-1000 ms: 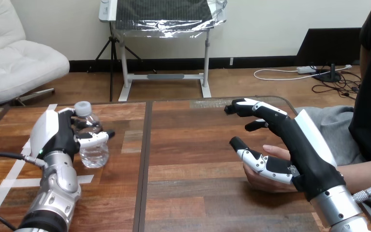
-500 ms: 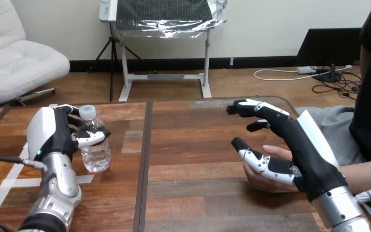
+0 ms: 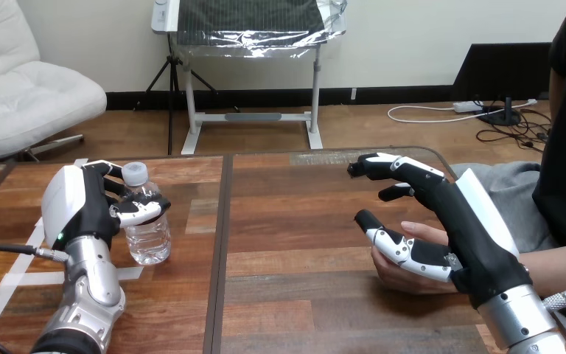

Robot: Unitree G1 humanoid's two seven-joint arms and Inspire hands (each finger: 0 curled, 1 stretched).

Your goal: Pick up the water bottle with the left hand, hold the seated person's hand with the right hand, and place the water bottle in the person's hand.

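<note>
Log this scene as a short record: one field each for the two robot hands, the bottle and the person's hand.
left hand: at the table's left, fingers and thumb curled round the water bottle
water bottle: clear, white cap, upright; cannot tell whether its base rests on the wooden table
right hand: at the table's right, fingers extended, over the person's hand, not curled round it
person's hand: under the right hand, holding nothing
handover: not yet done

The clear, white-capped water bottle (image 3: 146, 230) was upright at the left of the table (image 3: 295, 295), gripped in the left robot hand (image 3: 81, 206), while the person's hand (image 3: 398, 274) lay open at the right, under the right robot hand (image 3: 464, 236).
</note>
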